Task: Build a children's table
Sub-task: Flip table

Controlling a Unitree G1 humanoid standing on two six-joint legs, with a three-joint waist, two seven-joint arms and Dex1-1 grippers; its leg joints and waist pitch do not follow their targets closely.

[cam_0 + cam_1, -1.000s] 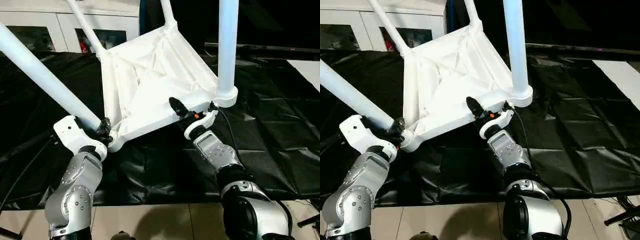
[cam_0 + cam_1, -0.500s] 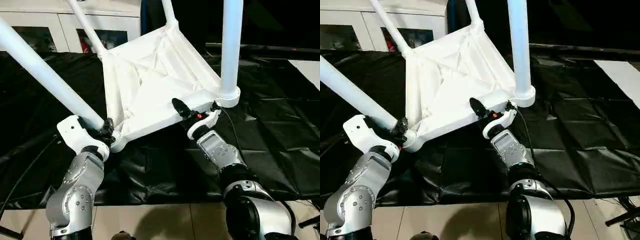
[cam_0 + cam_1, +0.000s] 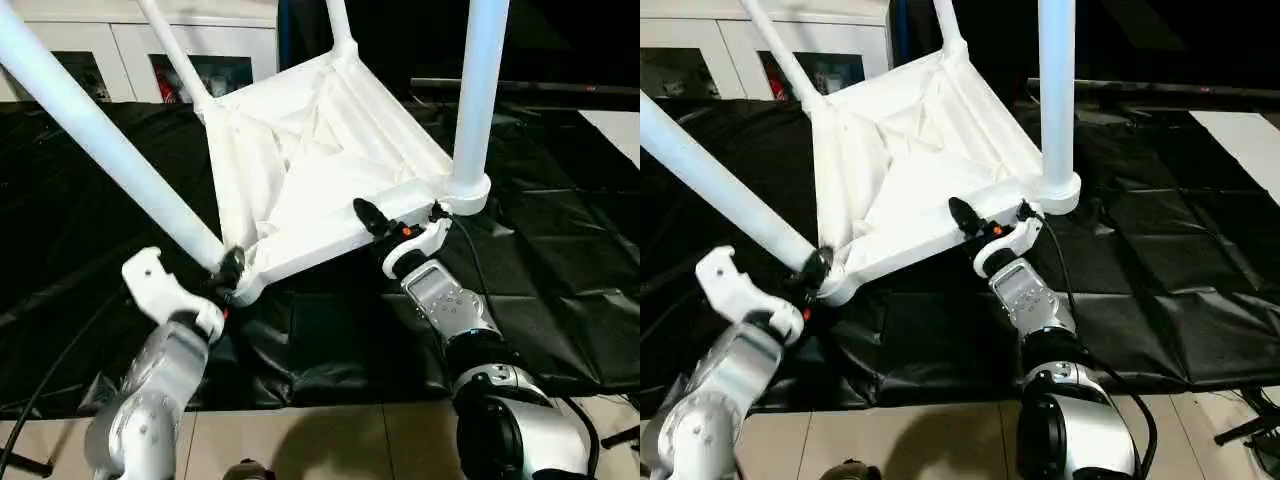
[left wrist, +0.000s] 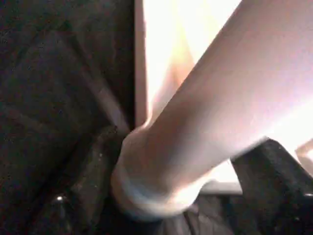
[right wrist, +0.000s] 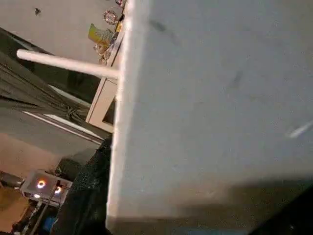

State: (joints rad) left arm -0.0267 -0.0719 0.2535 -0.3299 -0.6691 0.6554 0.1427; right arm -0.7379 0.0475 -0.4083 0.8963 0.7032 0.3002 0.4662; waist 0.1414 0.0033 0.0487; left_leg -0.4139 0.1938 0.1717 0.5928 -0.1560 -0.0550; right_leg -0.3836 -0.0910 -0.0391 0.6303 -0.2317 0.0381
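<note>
The children's table (image 3: 320, 160) lies upside down and tilted on the black sheet (image 3: 560, 230), all four legs fitted. The right gripper (image 3: 385, 225) pinches its near rim; the left gripper (image 3: 228, 272) stands open around the near-left leg (image 3: 110, 150). If the rim grip slips, the table could topple.

All four legs (image 3: 100, 140) of the children's table (image 3: 320, 160) run off the frame's top or left edge.
</note>
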